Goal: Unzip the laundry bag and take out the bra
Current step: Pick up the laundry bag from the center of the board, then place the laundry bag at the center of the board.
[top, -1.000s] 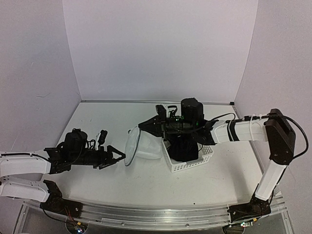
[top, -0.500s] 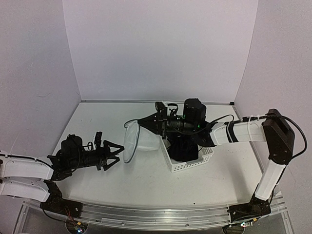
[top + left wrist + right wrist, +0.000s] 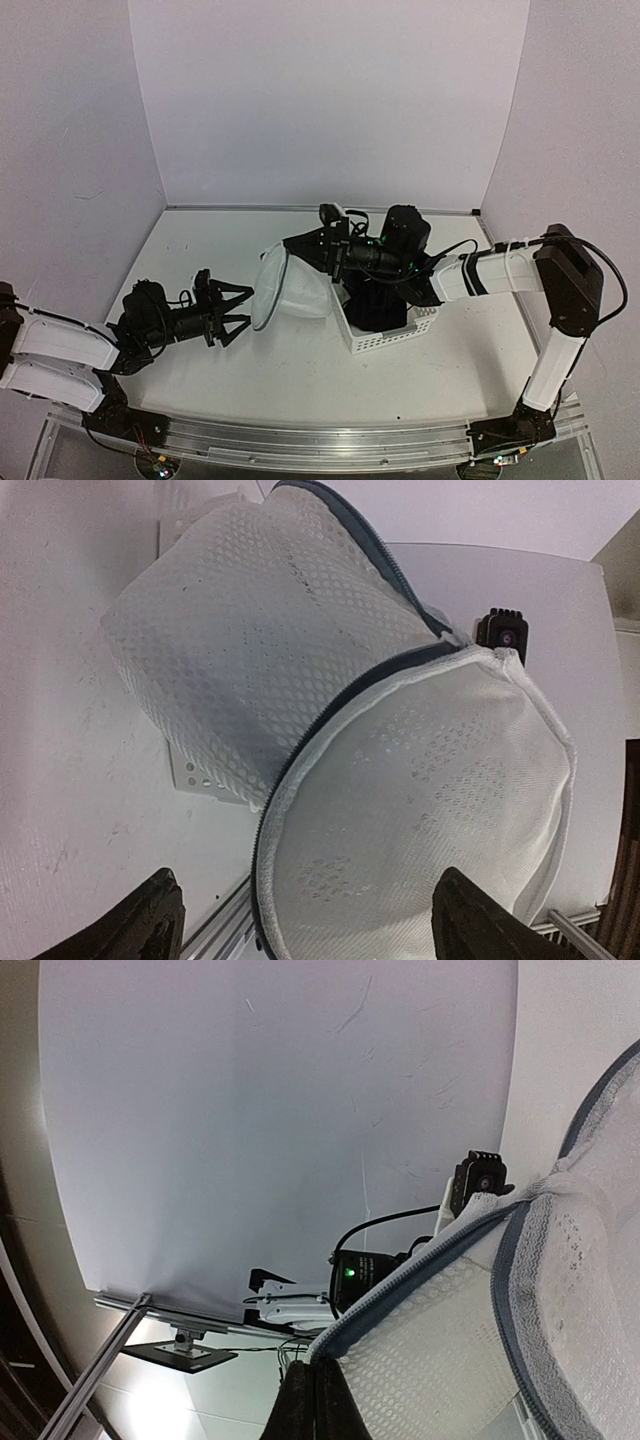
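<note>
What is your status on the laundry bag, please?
Right gripper shut on bag rim. Left gripper open, facing bag's end. Basket behind bag, not blocking.

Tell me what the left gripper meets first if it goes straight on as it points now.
Probably the round end face of the laundry bag, centred ahead of the open left gripper; the gap is hard to judge.
</note>
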Robot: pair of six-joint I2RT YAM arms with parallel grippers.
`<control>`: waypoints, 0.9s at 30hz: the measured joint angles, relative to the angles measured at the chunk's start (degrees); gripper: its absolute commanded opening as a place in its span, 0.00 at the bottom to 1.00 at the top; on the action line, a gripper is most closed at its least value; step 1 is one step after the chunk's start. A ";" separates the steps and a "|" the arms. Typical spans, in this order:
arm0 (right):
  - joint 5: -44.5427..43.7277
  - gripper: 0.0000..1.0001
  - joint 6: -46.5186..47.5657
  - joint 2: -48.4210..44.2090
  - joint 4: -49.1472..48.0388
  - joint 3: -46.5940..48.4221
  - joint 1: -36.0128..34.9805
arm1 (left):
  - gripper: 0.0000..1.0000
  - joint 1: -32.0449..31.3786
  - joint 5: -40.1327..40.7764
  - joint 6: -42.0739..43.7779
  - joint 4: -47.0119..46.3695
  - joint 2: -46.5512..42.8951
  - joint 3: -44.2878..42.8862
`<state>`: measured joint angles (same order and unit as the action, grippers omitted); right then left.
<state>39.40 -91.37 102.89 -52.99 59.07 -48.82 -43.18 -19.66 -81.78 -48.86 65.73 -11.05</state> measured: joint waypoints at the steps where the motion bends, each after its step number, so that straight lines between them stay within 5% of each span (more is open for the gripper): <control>1: 0.02 0.00 -0.04 0.00 -0.28 0.00 0.00 | 0.86 0.00 -0.13 -0.79 -1.70 0.66 0.04; 17: 0.00 0.00 -0.85 0.00 -5.46 3.21 0.00 | 0.85 0.00 -4.35 -3.82 -15.39 2.38 -0.57; 27: 0.24 0.00 -4.28 0.00 -13.86 3.37 -0.02 | 0.66 -0.07 -5.31 -6.27 -28.17 4.74 -0.57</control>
<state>39.64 -95.66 102.89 -66.85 62.43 -48.84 -43.24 -24.97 -88.05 -77.03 70.48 -11.62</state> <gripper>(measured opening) 0.022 0.727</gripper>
